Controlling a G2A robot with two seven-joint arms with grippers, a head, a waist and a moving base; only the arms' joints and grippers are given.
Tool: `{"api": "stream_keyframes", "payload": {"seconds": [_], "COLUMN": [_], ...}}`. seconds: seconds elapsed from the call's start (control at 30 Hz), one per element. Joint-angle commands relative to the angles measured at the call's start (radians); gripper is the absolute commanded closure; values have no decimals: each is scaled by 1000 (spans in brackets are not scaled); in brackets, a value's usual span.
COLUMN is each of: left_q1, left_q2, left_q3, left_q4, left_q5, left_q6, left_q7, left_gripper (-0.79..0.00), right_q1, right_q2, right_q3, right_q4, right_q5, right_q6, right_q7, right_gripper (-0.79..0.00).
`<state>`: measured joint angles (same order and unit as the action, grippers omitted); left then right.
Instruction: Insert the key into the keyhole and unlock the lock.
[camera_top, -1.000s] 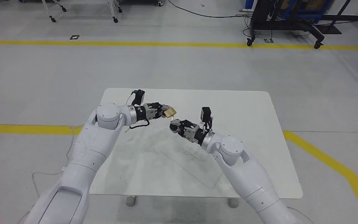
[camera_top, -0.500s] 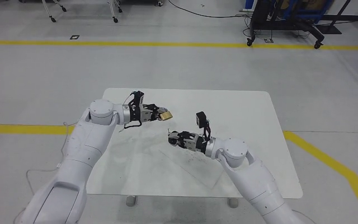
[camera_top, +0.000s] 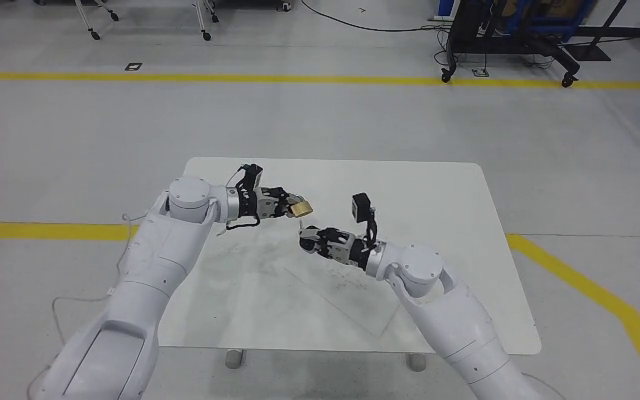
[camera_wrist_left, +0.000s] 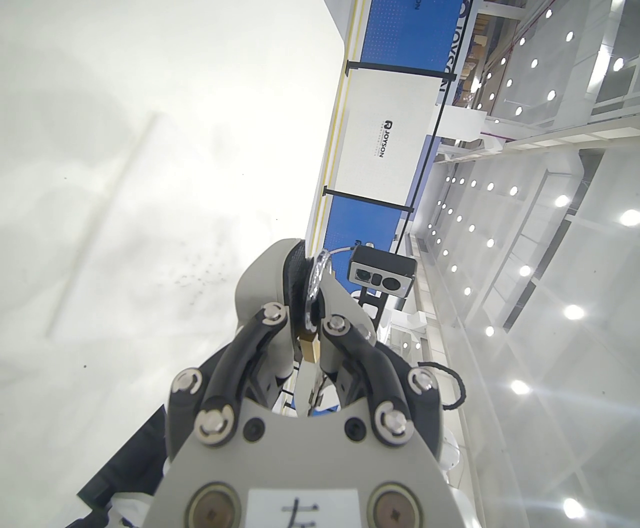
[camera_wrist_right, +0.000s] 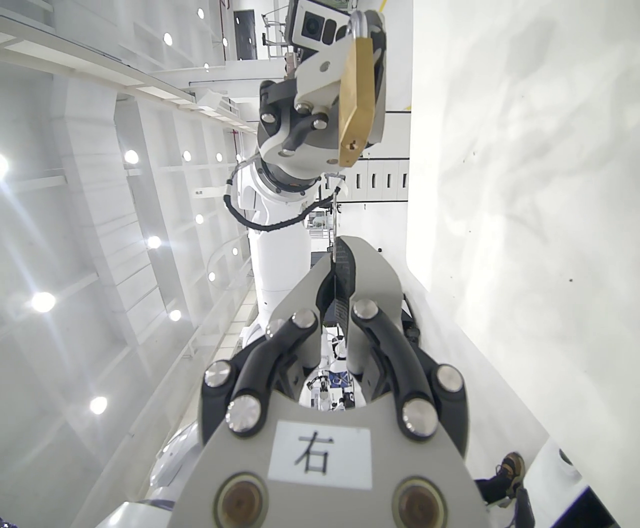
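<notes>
1. Because the key has to enter a body that cannot shift, the lock is held up off the table in the left gripper. Its jaws are clamped tight on the lock's shackle.
2. The lock's lower end sticks out free of those jaws. The face bearing the keyhole is turned toward the right gripper. Judgement: it is held this way to offer the opening for a straight approach.
3. The right gripper's jaws are closed almost flat together on a thin blade seen edge-on, taken to be the key. The blade's tip projects past the fingertips toward the lock.
4. The key is near the lock but apart from it, with open air between its tip and the keyhole face. It has not been inserted.
5. In the right wrist view, the line of the blade runs just beside the keyhole rather than through it. Judgement: a small sideways correction is needed before the key advances.
6. Risk, as judged: the jaws hold only a narrow part of the key. If the tip strikes the brass beside the keyhole, the key could twist in the grip.
</notes>
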<state>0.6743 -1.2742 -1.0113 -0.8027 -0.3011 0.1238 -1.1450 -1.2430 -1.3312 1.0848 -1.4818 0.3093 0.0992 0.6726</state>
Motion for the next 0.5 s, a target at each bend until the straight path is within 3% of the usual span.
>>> {"api": "stream_keyframes", "payload": {"seconds": [0.0,0.47], "left_q1": [-4,-14], "left_q2": [0,-3], "left_q3": [0,7], "left_q4": [6,23], "left_q5": [-3,-10], "left_q6": [-2,-7], "left_q7": [-2,-5], "left_gripper": [0,0], "right_q1": [3,24], "right_q2": [-1,-3], "right_q3": [-2,-5], "right_q4": [4,37], "right_q5": [5,43], "right_q6": [4,10], "right_q7": [-10,-35], "right_gripper": [0,0]}}
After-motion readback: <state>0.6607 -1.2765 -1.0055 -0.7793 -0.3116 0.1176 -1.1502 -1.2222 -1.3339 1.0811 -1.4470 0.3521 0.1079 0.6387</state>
